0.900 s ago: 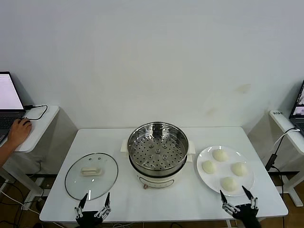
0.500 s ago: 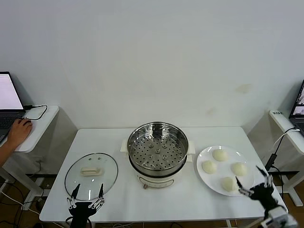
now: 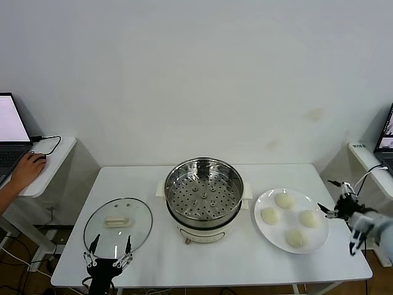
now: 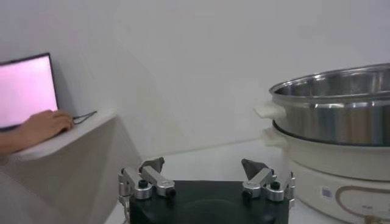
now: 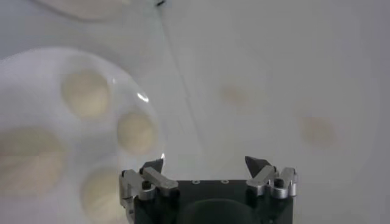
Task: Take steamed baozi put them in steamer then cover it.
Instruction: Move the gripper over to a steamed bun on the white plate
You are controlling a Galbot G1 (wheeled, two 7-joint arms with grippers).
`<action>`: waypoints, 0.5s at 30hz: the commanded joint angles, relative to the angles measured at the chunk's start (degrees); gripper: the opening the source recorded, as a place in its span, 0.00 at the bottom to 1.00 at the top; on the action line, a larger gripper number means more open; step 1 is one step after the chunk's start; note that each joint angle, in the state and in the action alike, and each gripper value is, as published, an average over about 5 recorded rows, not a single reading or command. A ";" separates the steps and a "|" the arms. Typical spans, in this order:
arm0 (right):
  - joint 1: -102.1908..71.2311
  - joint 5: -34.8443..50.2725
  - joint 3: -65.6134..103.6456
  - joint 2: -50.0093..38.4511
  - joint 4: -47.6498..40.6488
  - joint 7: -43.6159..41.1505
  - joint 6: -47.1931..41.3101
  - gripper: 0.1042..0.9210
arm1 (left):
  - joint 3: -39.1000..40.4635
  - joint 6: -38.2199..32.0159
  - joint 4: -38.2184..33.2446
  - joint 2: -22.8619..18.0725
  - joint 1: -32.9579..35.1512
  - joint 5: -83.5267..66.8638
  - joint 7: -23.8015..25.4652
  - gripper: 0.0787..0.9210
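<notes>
Both my claws wide open, empty: right gripper [image 3: 336, 198] just off the flat white round plate's [image 3: 265, 228] far-right rim with four cream-white dome-shaped baozi [image 3: 284, 200], left gripper [image 3: 109, 247] at the clear glass lid's [image 3: 98, 235] near edge, shiny stainless-steel steamer [image 3: 204, 189] between them.

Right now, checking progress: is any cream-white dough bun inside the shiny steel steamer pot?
No; the steamer basket is bare, all four buns on the white plate.

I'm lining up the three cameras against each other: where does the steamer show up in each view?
Head view: the steamer stands mid-table, between the cover and the plate of baozi.
Left wrist view: its steel pot and cream base fill the right edge.
Right wrist view: a bit of its cream base at the top-left edge, beyond the plate and baozi.
Shared landmark: the white table.
</notes>
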 commanded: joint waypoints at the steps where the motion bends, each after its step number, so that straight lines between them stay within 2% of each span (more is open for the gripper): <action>1: 36.80 1.11 -34.40 -4.90 -18.92 -16.53 4.32 0.88 | -0.33 0.29 -0.15 -0.03 -0.12 1.74 -0.42 0.88; 8: 47.00 0.57 -47.42 2.19 -27.72 -21.83 6.32 0.88 | -0.70 0.01 -0.11 -0.80 0.10 3.23 -0.65 0.88; 15: 50.39 -0.46 -52.72 8.32 -34.48 -22.32 7.88 0.88 | -1.50 0.02 0.04 -0.58 -0.23 3.60 -0.65 0.88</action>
